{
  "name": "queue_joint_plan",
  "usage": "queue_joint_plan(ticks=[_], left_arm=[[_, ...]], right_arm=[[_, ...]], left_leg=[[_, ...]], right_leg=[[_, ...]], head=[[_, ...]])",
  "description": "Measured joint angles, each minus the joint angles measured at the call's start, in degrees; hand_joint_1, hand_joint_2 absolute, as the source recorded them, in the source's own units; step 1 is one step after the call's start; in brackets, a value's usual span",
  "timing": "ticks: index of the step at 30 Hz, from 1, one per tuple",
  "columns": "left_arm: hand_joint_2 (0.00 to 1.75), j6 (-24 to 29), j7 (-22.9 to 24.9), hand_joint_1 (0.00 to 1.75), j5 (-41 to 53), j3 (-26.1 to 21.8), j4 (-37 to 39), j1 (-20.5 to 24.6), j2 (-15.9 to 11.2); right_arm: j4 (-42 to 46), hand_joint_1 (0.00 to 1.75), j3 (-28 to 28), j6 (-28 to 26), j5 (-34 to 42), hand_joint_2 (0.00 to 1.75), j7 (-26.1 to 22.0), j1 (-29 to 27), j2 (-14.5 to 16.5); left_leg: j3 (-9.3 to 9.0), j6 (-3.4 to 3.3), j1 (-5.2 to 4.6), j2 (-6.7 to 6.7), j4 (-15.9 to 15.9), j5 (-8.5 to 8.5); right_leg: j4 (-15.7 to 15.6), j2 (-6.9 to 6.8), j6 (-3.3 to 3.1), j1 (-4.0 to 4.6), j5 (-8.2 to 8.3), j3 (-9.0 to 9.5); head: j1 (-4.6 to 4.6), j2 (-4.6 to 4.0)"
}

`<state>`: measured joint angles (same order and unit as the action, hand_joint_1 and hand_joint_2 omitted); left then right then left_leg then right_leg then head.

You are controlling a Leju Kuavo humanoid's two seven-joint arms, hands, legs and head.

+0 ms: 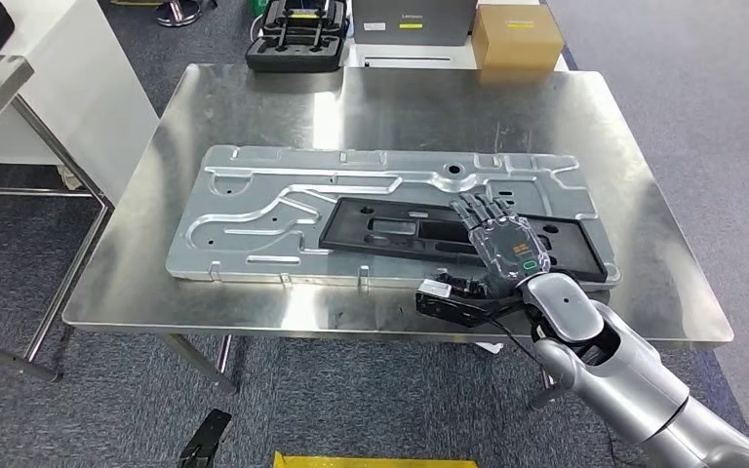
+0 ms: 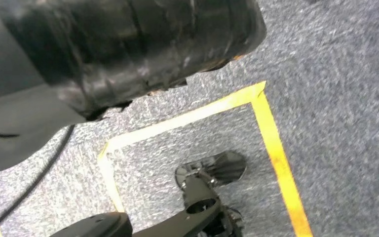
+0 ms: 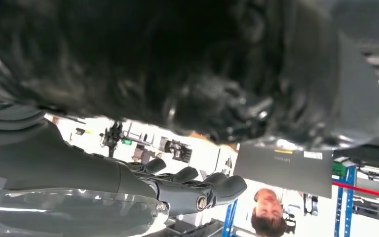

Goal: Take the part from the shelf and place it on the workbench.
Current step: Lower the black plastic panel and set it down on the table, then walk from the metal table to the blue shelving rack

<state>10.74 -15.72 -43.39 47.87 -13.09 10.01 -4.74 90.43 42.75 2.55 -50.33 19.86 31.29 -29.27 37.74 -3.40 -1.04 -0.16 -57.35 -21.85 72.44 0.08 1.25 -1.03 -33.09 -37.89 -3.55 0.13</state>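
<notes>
Cardboard box [image 1: 517,35] (far edge) behind workbench [image 1: 644,185]

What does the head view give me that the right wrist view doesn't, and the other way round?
Head view alone: the steel workbench, the silver panel lying flat on it, the black part resting on that panel, a cardboard box beyond the table, and the right arm reaching in. Right wrist view alone: a person and a blue rack in the background, under a blurred dark mass I cannot identify. Both: the right hand, fingers stretched out.
</notes>
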Motion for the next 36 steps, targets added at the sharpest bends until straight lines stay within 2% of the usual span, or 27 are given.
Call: queue_joint_plan(ticks=[2, 3, 4, 7, 8, 9, 11, 12, 13, 14, 15, 17, 19, 20, 21, 22, 23, 24, 25, 27, 28, 29, 30, 32, 34, 35, 36], left_arm=[[0.00, -0.2, 0.0, 0.00, 0.0, 0.0, 0.0, 0.0, 0.0], [0.00, -0.2, 0.0, 0.00, 0.0, 0.0, 0.0, -0.1, 0.0], [0.00, -0.3, -0.1, 0.00, 0.0, 0.0, 0.0, -0.1, 0.0], [0.00, -0.5, -0.1, 0.00, 0.0, 0.0, 0.0, -0.3, -0.1], [0.00, -0.5, -0.1, 0.00, -0.1, 0.0, 0.0, -0.3, -0.1], [0.00, -0.6, -0.1, 0.00, -0.1, 0.0, 0.0, -0.4, -0.1], [0.00, -0.8, -0.1, 0.00, -0.2, 0.0, 0.0, -0.5, 0.0], [0.00, -1.0, -0.1, 0.00, -0.2, 0.0, 0.0, -0.5, 0.0], [0.00, -1.2, -0.1, 0.00, -0.2, 0.0, 0.0, -0.5, 0.0], [0.00, -1.5, 0.0, 0.00, -0.2, 0.0, 0.0, -0.5, 0.0], [0.00, -1.8, 0.1, 0.00, -0.2, 0.0, 0.0, -0.5, 0.0], [0.00, -2.3, 0.2, 0.00, -0.2, 0.0, 0.0, -0.4, 0.0], [0.00, -2.5, 0.2, 0.00, -0.2, 0.0, 0.0, -0.2, 0.0], [0.00, -2.5, 0.2, 0.00, -0.3, 0.0, 0.0, 0.0, 0.1], [0.00, -2.5, 0.2, 0.00, -0.3, 0.0, 0.0, 0.0, 0.1], [0.00, -2.5, 0.3, 0.00, -0.3, 0.0, 0.0, 0.0, 0.1], [0.00, -2.5, 0.3, 0.00, -0.3, 0.0, 0.0, 0.0, 0.1], [0.00, -2.5, 0.4, 0.00, -0.3, 0.0, 0.0, -0.1, 0.2], [0.00, -2.4, 0.5, 0.00, -0.3, 0.0, 0.0, -0.1, 0.3], [0.00, -2.3, 0.8, 0.00, -0.3, 0.0, 0.0, 0.0, 0.4], [0.00, -2.3, 1.0, 0.00, -0.3, 0.0, 0.0, 0.0, 0.5], [0.00, -2.3, 1.1, 0.00, -0.3, 0.0, 0.0, 0.0, 0.5], [0.00, -2.3, 1.2, 0.00, -0.3, 0.0, 0.0, 0.0, 0.6], [0.00, -2.6, 1.4, 0.00, -0.6, 0.0, 0.0, 0.0, 0.8], [0.00, -3.0, 1.3, 0.00, -1.2, 0.0, 0.0, -0.1, 1.0], [0.00, -3.2, 1.2, 0.00, -1.5, 0.0, 0.0, -0.2, 1.0], [0.00, -3.3, 1.0, 0.00, -1.8, 0.0, 0.0, -0.3, 1.1]], right_arm=[[0.7, 0.00, 0.0, -1.0, 0.2, 0.00, 0.0, 0.1, 0.0], [1.6, 0.00, 0.0, -1.6, 0.3, 0.00, 0.0, 0.1, 0.1], [2.6, 0.00, 0.0, -2.1, 0.3, 0.00, 0.1, 0.2, 0.1], [5.6, 0.00, -0.1, -2.6, -0.2, 0.00, 0.2, 0.5, 0.6], [6.5, 0.00, -0.1, -2.6, -0.5, 0.00, 0.2, 0.6, 0.8], [7.4, 0.00, -0.1, -2.6, -0.9, 0.00, 0.2, 0.7, 1.1], [9.1, 0.00, -0.1, -2.6, -1.8, 0.00, 0.1, 0.9, 1.6], [9.9, 0.00, -0.1, -2.6, -2.2, 0.00, 0.1, 0.9, 1.9], [10.5, 0.00, -0.1, -2.6, -2.5, 0.00, 0.0, 0.9, 2.1], [11.1, 0.00, 0.0, -2.6, -2.7, 0.00, 0.0, 0.8, 2.4], [11.6, 0.00, 0.0, -2.5, -2.9, 0.00, 0.0, 0.8, 2.7], [12.6, 0.00, 0.0, -2.7, -3.0, 0.00, -0.2, 0.7, 3.3], [13.4, 0.00, 0.0, -3.7, -3.0, 0.00, -0.8, 0.2, 4.0], [13.7, 0.00, 0.0, -4.6, -3.0, 0.00, -1.1, -0.2, 4.3], [14.0, 0.00, 0.0, -5.8, -3.0, 0.00, -1.5, -0.8, 4.6], [14.1, 0.00, 0.0, -7.2, -3.1, 0.00, -2.0, -1.4, 5.0], [14.3, 0.00, 0.0, -8.9, -3.3, 0.00, -2.4, -2.2, 5.3], [14.5, 0.00, 0.0, -10.7, -3.7, 0.00, -2.9, -3.0, 5.5], [14.7, 0.00, 0.0, -12.3, -4.1, 0.00, -3.4, -3.9, 5.7], [15.0, 0.00, 0.0, -14.9, -5.1, 0.00, -4.0, -5.5, 6.1], [15.0, 0.00, 0.0, -15.7, -5.6, 0.00, -4.1, -6.3, 6.3], [15.1, 0.00, 0.0, -16.3, -6.0, 0.00, -4.1, -7.1, 6.6], [15.1, 0.00, 0.0, -16.8, -6.1, 0.00, -4.2, -7.8, 6.9], [15.1, 0.00, 0.0, -18.4, -4.8, 0.00, -4.8, -9.5, 7.6], [15.1, 0.00, -0.1, -21.3, -2.6, 0.00, -5.9, -11.6, 8.4], [14.9, 0.00, -0.1, -23.4, -2.1, 0.00, -6.3, -12.9, 8.7], [14.5, 0.00, -0.3, -26.0, -2.0, 0.00, -6.6, -14.4, 9.0]], left_leg=[[1.42, 0.24, -0.12, -0.09, -0.6, 0.84], [1.87, 0.45, -0.16, -0.13, -0.9, 1.22], [2.13, 0.70, -0.19, -0.15, -1.1, 1.56], [2.45, 1.57, -0.11, -0.21, -1.1, 2.48], [2.95, 1.98, -0.02, -0.23, -1.6, 1.61], [3.67, 2.46, 0.11, -0.24, -3.1, -0.35], [5.59, 3.40, 0.61, -0.18, -9.4, -6.56], [6.27, 3.77, 0.87, -0.17, -13.1, -9.00], [6.49, 4.06, 1.07, -0.16, -16.2, -10.12], [5.99, 4.29, 1.26, -0.16, -17.8, -9.77], [4.59, 4.46, 1.42, -0.16, -17.5, -8.38], [-0.82, 4.68, 1.72, -0.18, -12.0, -6.07], [-6.96, 4.41, 1.62, -0.30, -3.9, -7.22], [-8.63, 4.07, 1.47, -0.38, -1.3, -8.06], [-9.25, 3.59, 1.26, -0.44, 0.0, -8.39], [-8.93, 3.03, 1.28, -0.41, 0.1, -8.02], [-8.62, 2.56, 1.31, -0.28, 0.2, -7.44], [-8.23, 2.01, 1.34, -0.16, 0.3, -6.82], [-7.65, 1.48, 1.37, -0.04, 0.5, -6.14], [-6.22, 0.78, 1.08, 0.04, 0.3, -4.94], [-5.40, 0.61, 0.87, 0.05, 0.2, -4.35], [-4.55, 0.53, 0.65, 0.05, 0.2, -3.77], [-3.64, 0.50, 0.42, 0.05, 0.0, -3.18], [-1.88, 0.57, 0.10, 0.04, -0.4, -2.10], [-0.74, 0.88, -0.08, 0.01, -0.9, -1.28], [-0.57, 1.12, -0.02, 0.01, -1.0, -0.93], [-0.48, 1.41, 0.08, 0.00, -1.0, -0.53]], right_leg=[[-7.6, 0.00, -0.36, 0.21, 2.02, 5.46], [-10.6, 0.02, -0.55, 0.41, 2.64, 7.44], [-12.5, 0.04, -0.69, 0.60, 2.73, 8.58], [-13.2, 0.04, -1.32, 0.71, 3.76, 7.98], [-13.3, -0.03, -1.66, 0.58, 4.43, 7.50], [-13.5, -0.12, -2.03, 0.39, 5.13, 6.88], [-13.6, -0.27, -2.45, 0.31, 6.50, 5.36], [-13.5, -0.31, -2.53, 0.28, 7.16, 4.47], [-13.5, -0.33, -2.48, 0.25, 7.85, 3.54], [-13.5, -0.33, -2.37, 0.19, 8.54, 2.59], [-13.5, -0.34, -2.20, 0.08, 9.21, 1.65], [-13.4, -0.31, -1.71, -0.17, 10.47, 0.04], [-13.4, -0.33, -1.02, -0.25, 11.54, -0.81], [-13.5, -0.35, -0.65, -0.24, 12.05, -0.93], [-13.6, -0.39, -0.27, -0.24, 12.59, -0.99], [-13.8, -0.39, 0.09, -0.24, 13.02, -1.02], [-13.6, -0.35, 0.33, -0.28, 12.71, -1.24], [-12.5, -0.29, 0.47, -0.28, 11.35, -1.70], [-10.3, -0.25, 0.49, -0.26, 8.95, -2.48], [-3.2, -0.20, 0.31, -0.15, 3.25, -4.38], [0.2, -0.20, 0.23, -0.08, 1.70, -4.97], [2.3, -0.19, 0.12, 0.01, 1.55, -4.88], [2.6, -0.19, -0.07, 0.09, 2.55, -3.89], [-2.6, -0.21, -0.83, 0.46, 4.98, 1.08], [-10.3, -0.33, -1.55, 1.00, 4.48, 6.68], [-12.8, -0.35, -1.69, 1.23, 3.82, 8.17], [-14.0, -0.37, -1.71, 1.41, 3.66, 8.70]], head=[[0.02, 0.00], [0.01, 0.00], [0.13, 0.00], [0.45, 0.00], [0.41, 0.00], [0.37, 0.00], [0.23, 0.00], [0.21, 0.00], [0.21, 0.00], [0.21, 0.00], [0.21, 0.00], [0.19, 0.00], [0.16, 0.00], [0.13, 0.00], [0.11, 0.00], [0.12, 0.00], [0.12, 0.00], [0.19, 0.00], [0.26, 0.00], [0.40, 0.00], [0.42, 0.00], [0.44, 0.00], [0.43, 0.00], [0.42, 0.00], [0.34, 0.00], [0.39, 0.00], [0.44, 0.00]])
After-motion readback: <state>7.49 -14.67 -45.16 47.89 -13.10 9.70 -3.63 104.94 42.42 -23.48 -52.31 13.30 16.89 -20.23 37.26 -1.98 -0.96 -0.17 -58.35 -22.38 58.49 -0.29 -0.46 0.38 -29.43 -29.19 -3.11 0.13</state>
